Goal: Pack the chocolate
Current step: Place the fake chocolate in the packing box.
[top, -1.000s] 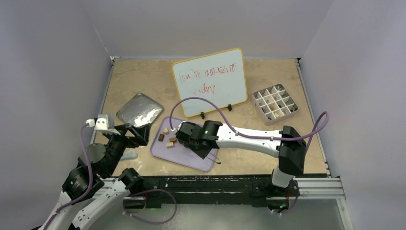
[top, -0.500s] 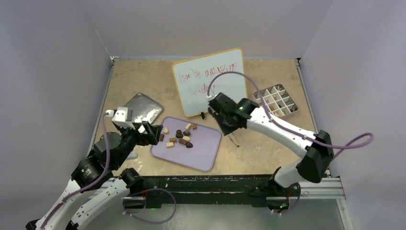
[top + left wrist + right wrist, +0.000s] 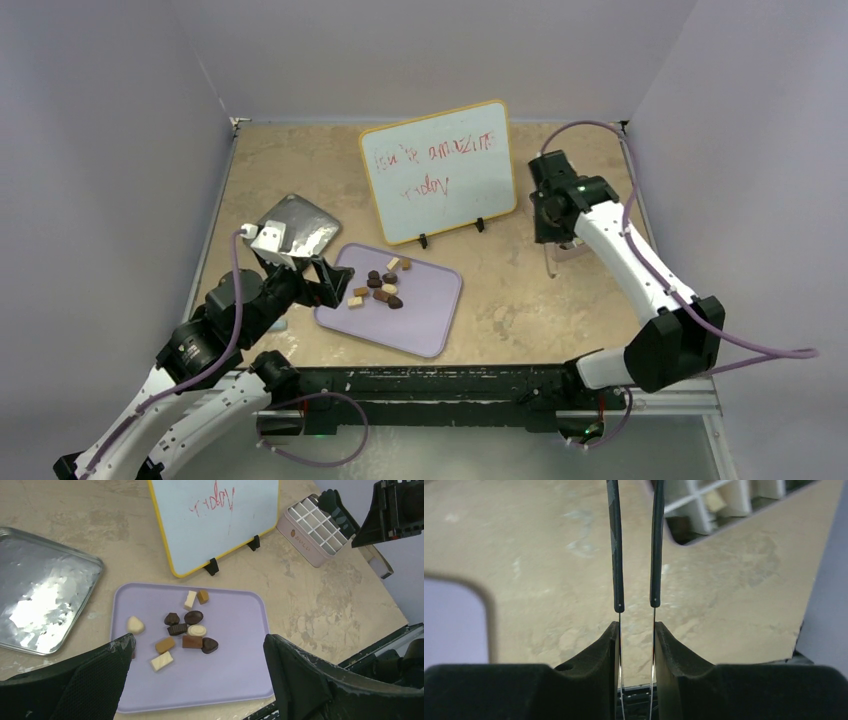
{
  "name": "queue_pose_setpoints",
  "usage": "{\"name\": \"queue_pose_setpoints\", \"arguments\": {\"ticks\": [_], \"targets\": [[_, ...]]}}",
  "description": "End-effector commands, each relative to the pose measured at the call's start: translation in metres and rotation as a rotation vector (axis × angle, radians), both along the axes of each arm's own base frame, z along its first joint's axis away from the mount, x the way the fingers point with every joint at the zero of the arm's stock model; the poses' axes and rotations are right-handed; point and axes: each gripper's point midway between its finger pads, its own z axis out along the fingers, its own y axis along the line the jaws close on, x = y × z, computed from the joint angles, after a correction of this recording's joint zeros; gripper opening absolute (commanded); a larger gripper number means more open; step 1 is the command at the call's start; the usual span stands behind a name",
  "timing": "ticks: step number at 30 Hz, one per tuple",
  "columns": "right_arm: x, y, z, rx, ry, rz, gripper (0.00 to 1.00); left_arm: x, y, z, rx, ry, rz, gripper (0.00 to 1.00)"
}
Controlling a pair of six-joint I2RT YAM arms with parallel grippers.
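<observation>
The chocolate (image 3: 192, 630) lies in a loose heap on the purple tray (image 3: 235, 670), near the tray's middle and rather toward its far side. There are about a dozen dark, tan and cream pieces, and several touch each other. One cream piece lies apart, close to the tray's left edge. A tan piece seems to sit already in a cell of the pink box (image 3: 305, 542), which stands well to the right of the tray and farther back.

The right gripper (image 3: 636, 627) is pressed onto a pair of tweezers (image 3: 615, 555), one thin blade against each finger. I think this tool is used because the pieces are too small for the fingers themselves. It hangs beside the box, far from the tray, so the step in hand is probably placing one piece into a cell. The tweezer tips run out of the wrist view, so I cannot tell whether a piece is between them.

The left gripper (image 3: 200, 642) is spread wide and holds nothing. It hovers above the tray's left edge, looking down at the heap — probably only waiting, or ready to steady the tray.
</observation>
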Motion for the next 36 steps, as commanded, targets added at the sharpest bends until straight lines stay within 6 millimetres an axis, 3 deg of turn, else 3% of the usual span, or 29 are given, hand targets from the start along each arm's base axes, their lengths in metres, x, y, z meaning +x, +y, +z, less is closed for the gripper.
{"name": "queue_pose_setpoints", "arguments": {"ticks": [1,6,9,22,36], "targets": [[0.006,-0.059,0.001,-0.048,-0.010,-0.175,0.24,0.002,-0.007,0.008,-0.010,-0.037,-0.033,1.00],[0.016,-0.106,-0.003,-0.022,-0.038,-0.338,0.26,0.002,-0.007,0.007,-0.008,-0.034,-0.036,1.00],[0.023,-0.123,-0.009,0.001,-0.036,-0.396,0.26,0.000,-0.007,0.009,-0.013,-0.040,-0.039,1.00],[0.044,-0.134,-0.042,0.052,0.032,-0.443,0.33,0.001,-0.008,0.014,-0.016,-0.066,-0.051,1.00],[0.040,-0.142,-0.053,0.007,0.056,-0.475,0.39,-0.001,-0.003,0.016,-0.029,-0.070,-0.028,1.00]]}}
